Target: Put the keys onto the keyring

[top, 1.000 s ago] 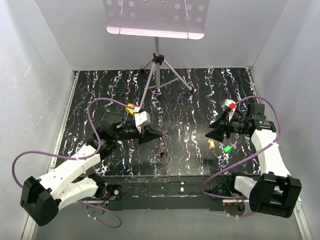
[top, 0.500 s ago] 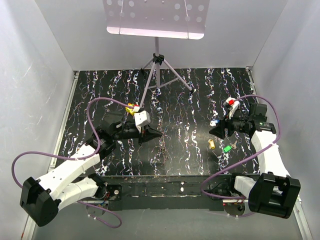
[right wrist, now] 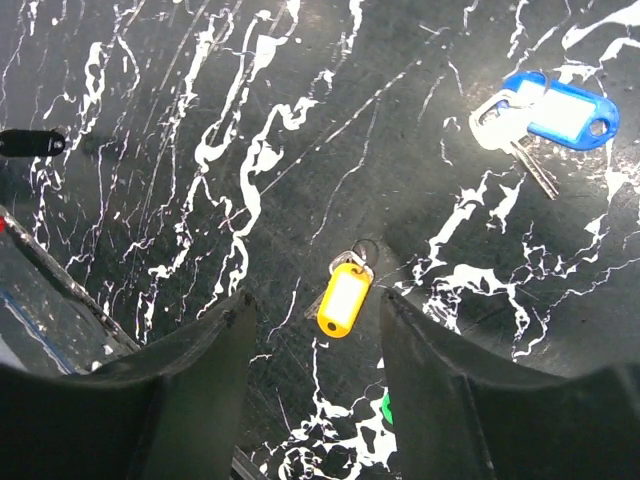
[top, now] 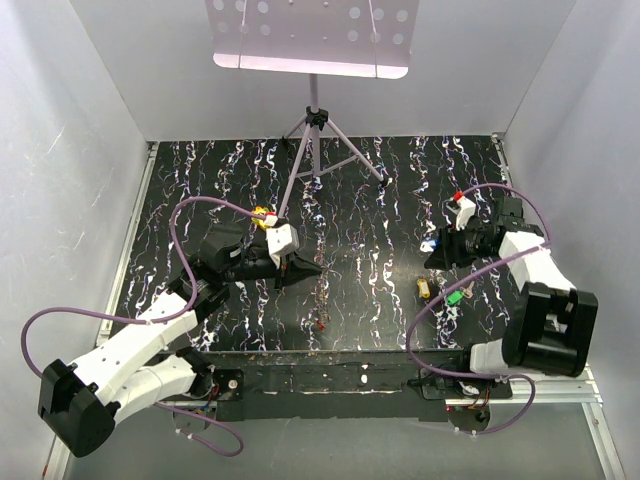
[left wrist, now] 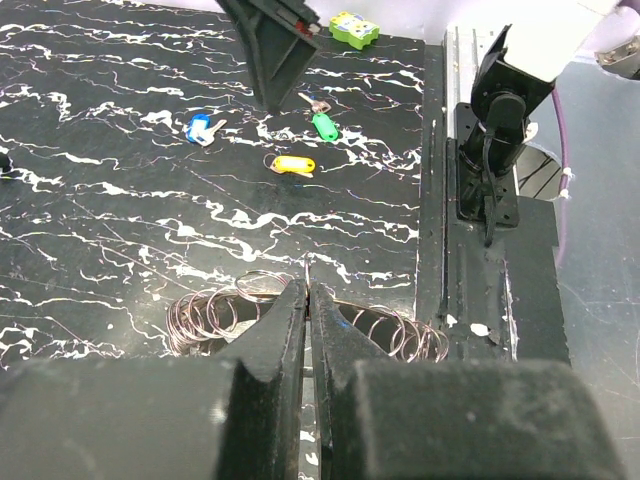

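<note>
My left gripper (top: 308,268) is shut on the thin wire of the keyring (left wrist: 205,315), a ring strung with many small metal loops that fan out on both sides of the fingertips (left wrist: 292,300) well above the mat. A yellow-tagged key (right wrist: 343,300) lies between the open fingers of my right gripper (right wrist: 312,305), below them. A blue-tagged key (right wrist: 555,108) lies beyond it, and a green-tagged key (top: 455,297) is beside it. All three also show in the left wrist view: blue (left wrist: 200,128), yellow (left wrist: 292,164), green (left wrist: 322,124). My right gripper (top: 434,256) hovers at the mat's right.
A music stand's tripod (top: 314,150) stands at the back centre of the black marbled mat (top: 370,230). A yellow-green dotted cube (left wrist: 354,27) sits near the right arm. A small black tag (right wrist: 30,142) lies on the mat. White walls enclose three sides.
The right arm has swung back and outward, and its gripper has shifted slightly right and down over the keys. The left gripper has barely moved.
</note>
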Robot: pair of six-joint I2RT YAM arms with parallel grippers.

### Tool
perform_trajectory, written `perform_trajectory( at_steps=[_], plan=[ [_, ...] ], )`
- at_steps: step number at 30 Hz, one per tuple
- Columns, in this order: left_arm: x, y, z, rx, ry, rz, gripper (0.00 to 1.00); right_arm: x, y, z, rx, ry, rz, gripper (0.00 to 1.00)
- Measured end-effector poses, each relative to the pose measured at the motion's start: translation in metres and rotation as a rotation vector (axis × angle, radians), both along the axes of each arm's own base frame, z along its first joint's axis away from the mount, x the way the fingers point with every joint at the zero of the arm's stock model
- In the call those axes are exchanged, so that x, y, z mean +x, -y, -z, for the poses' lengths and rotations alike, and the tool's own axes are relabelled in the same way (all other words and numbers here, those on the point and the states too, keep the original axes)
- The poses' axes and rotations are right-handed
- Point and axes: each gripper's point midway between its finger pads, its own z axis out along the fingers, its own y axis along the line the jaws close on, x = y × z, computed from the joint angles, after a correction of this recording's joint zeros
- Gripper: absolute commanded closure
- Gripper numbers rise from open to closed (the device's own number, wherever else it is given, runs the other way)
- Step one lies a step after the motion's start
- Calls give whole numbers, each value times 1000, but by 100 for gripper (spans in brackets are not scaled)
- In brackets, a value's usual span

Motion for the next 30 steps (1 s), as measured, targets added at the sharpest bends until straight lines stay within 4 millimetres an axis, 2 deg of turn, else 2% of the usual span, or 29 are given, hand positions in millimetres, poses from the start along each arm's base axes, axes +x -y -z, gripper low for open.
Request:
perform_trajectory(
  at_steps=[7,25,30],
  plan=[
    [-2,0,0,1,-4,9,100,17,5,23,17,-174,41,51],
    [-2,1,0,1,-5,12,100,7,3,57,12,-356,37,55],
    [-2,1,0,1,-5,12,100,6,1,60,5,-373,27,57]
  ],
)
